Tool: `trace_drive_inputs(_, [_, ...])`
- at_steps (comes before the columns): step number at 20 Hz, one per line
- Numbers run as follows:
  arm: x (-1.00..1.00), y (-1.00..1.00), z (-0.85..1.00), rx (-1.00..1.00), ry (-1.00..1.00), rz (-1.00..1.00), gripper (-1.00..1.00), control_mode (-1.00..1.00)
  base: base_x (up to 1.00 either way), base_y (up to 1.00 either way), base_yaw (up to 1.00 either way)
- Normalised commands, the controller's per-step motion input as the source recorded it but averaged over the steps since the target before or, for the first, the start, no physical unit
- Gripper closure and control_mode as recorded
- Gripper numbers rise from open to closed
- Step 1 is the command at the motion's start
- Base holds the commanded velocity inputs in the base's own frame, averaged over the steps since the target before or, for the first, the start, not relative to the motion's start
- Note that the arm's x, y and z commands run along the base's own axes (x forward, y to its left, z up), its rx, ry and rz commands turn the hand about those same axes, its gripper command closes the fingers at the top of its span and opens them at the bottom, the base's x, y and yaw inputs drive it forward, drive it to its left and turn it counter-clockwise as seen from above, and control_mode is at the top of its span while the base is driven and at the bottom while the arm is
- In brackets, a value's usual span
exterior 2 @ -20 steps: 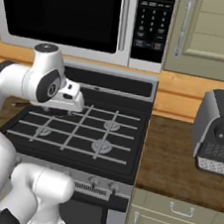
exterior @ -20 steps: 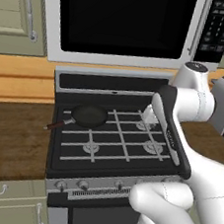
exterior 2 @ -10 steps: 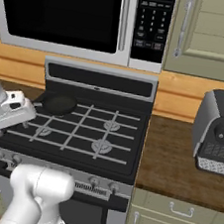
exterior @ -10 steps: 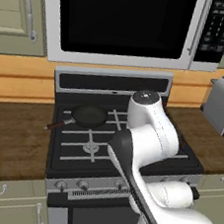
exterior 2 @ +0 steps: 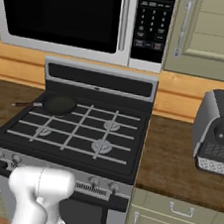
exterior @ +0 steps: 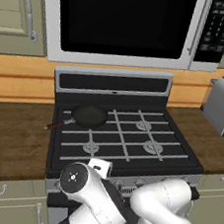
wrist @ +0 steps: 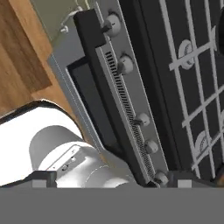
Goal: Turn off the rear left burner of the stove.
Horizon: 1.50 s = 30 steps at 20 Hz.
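The stove [exterior: 126, 135] stands under the microwave, and a black frying pan [exterior: 89, 114] covers its rear left burner, hiding the burner itself. From the right the pan [exterior 2: 59, 103] also sits at the back left of the stove [exterior 2: 81, 130]. My arm is folded low in front of the steel front panel [exterior 2: 56, 169]. The hand view looks along that panel [wrist: 127, 100], rolled sideways, with small round knobs [wrist: 113, 25] in a row. My gripper [wrist: 116, 179] is open, its tips far apart at the bottom, touching nothing and still clear of the knobs.
A large black-doored microwave [exterior: 125, 21] hangs above the stove. A grey coffee machine [exterior 2: 216, 130] sits on the wooden counter to the right. Green cabinet fronts [exterior 2: 170, 216] flank the oven door below. My own white arm [exterior: 122, 209] blocks much of the stove front.
The arm has swung down from above the right side of the cooktop to low in front of the stove's front panel. The pan and stove have not moved.
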Motion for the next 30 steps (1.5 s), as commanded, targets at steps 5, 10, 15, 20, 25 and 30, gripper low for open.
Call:
trace_drive_inputs(5, [0.01,0.67,-0.41,-0.21,-0.49,0.25,-1.00,-1.00,0.00,0.00,0.00])
trace_drive_inputs(10, [0.05,0.10,-0.34,0.01,-0.48,0.10,-1.00,-1.00,0.00,0.00,0.00])
trace_drive_inputs(15, [0.15,-0.04,-0.35,0.18,-0.32,0.04,-1.00,-1.00,0.00,0.00,0.00])
trace_drive_inputs(20, [0.20,-0.25,-0.32,0.29,-0.20,0.00,-1.00,-1.00,0.00,0.00,0.00])
trace_drive_inputs(25, [0.26,-0.27,-0.14,0.32,-0.11,0.04,-1.00,-1.00,0.00,0.00,0.00])
trace_drive_inputs(30, [0.37,-0.27,-0.01,0.32,-0.01,0.13,-1.00,-1.00,0.00,0.00,0.00])
